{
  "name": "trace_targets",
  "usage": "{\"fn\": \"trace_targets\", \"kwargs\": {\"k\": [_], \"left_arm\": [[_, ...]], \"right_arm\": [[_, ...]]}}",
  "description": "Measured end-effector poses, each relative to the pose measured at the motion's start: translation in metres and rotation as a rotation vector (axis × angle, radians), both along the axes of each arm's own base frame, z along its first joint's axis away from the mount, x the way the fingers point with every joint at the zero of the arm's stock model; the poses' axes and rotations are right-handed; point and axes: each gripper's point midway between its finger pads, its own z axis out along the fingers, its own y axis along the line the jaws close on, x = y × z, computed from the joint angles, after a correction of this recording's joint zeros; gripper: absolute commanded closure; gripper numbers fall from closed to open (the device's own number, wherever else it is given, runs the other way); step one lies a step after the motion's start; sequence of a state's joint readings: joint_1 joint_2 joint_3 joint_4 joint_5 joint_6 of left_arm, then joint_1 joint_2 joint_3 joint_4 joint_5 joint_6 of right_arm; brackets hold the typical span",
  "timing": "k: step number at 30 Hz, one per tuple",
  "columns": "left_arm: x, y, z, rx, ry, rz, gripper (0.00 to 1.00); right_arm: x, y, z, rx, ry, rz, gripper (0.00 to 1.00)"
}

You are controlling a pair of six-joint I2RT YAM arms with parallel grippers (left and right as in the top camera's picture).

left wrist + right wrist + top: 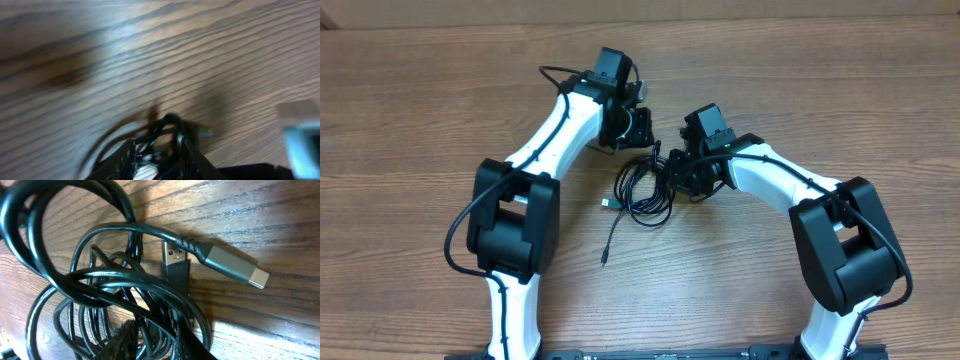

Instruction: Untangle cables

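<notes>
Lying coiled, the cables [645, 195] touch the right hand [682, 178], strands between its fingers.

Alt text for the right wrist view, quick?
Looped black cables lie tangled on the wooden table. At centre right are a black plug with a metal end and a grey-sleeved connector. The fingers of the right gripper show at the bottom edge, strands between them.

Brown wood-grain table [410, 110]; grain runs left-right; surface blurred in left wrist view.
</notes>
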State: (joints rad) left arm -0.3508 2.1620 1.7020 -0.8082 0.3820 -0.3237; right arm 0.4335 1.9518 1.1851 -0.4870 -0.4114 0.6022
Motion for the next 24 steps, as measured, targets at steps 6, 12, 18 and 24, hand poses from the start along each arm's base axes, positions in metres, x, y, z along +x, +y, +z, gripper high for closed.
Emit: {"fn": "trace_targets", "kwargs": {"k": [6,12,18,24], "left_arm": [[0.002,-0.019,0.006,-0.052,-0.034,-0.036,0.70],[0.003,-0.020,0.012,-0.053,-0.043,-0.058,0.71],[-0.003,-0.005,0.002,0.060,-0.029,-0.049,0.76],[-0.003,-0.003,-0.006,0.097,-0.049,-0.051,0.78]], "right_arm": [[0.000,0.000,0.000,-0.001,0.000,0.000,0.75],[0.000,0.000,0.000,-0.001,0.000,-0.001,0.75],[0.000,0.000,0.000,-0.001,-0.001,0.000,0.75],[0.000,0.000,0.000,-0.001,-0.001,-0.001,0.75]]}}
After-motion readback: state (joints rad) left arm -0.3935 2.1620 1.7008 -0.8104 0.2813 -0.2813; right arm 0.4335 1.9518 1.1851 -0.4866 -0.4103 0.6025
